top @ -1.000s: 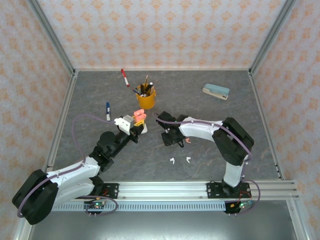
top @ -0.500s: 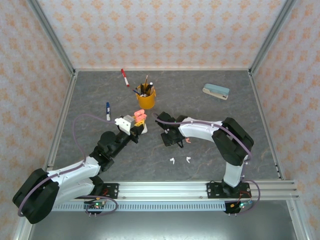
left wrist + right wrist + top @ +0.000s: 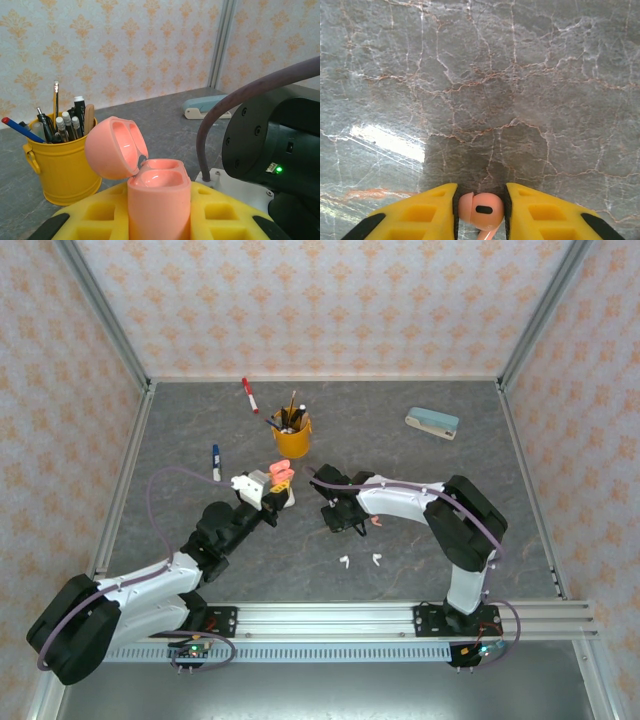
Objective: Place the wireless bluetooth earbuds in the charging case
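Note:
My left gripper (image 3: 159, 220) is shut on a salmon-pink charging case (image 3: 159, 197) held upright, its lid (image 3: 116, 147) swung open and both wells empty. From above, the case (image 3: 281, 476) hangs beside the yellow cup. My right gripper (image 3: 480, 212) points down at the table, its yellow fingers (image 3: 417, 212) shut on a pink earbud (image 3: 481, 209) with its head toward the camera. From above, the right gripper (image 3: 338, 518) is low at table centre. Another pink earbud (image 3: 375, 521) lies just right of it. Two white earbuds (image 3: 343, 562) (image 3: 377, 559) lie nearer the front.
A yellow cup (image 3: 292, 438) of pens stands behind the case. A red marker (image 3: 249, 395) and a blue marker (image 3: 216, 462) lie at the back left, a teal stapler (image 3: 432, 423) at the back right. A white object (image 3: 289, 499) sits under the left gripper.
Both arms have barely shifted in the top view. The right gripper stays low over the same spot on the table.

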### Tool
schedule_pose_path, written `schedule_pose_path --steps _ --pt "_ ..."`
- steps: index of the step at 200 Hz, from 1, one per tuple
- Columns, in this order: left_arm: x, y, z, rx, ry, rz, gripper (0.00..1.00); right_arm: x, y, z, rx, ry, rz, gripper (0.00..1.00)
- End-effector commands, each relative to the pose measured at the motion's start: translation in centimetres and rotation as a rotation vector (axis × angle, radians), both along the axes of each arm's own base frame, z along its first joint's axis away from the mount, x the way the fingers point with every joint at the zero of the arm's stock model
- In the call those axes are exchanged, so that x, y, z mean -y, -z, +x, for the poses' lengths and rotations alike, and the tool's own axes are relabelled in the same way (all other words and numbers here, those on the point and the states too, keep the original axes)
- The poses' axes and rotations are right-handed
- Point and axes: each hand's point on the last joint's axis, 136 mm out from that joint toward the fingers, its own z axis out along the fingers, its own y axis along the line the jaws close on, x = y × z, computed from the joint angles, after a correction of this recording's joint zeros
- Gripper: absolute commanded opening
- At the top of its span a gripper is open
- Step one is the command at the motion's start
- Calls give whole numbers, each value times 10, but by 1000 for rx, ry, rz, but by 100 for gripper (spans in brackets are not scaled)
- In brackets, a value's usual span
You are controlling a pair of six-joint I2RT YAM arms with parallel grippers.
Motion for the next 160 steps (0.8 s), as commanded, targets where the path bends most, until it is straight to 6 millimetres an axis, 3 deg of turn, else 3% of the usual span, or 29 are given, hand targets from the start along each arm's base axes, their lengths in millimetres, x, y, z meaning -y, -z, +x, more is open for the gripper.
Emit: schedule_pose_path --steps 1,107,160 --pt "0 -15 5 25 -4 -32 0 9 4 -7 -15 6 -42 28" --pt "0 -13 5 18 -5 -27 0 11 -32 5 96 45 10 25" --pt "6 -8 4 8 30 -14 0 12 -76 16 195 51 45 25"
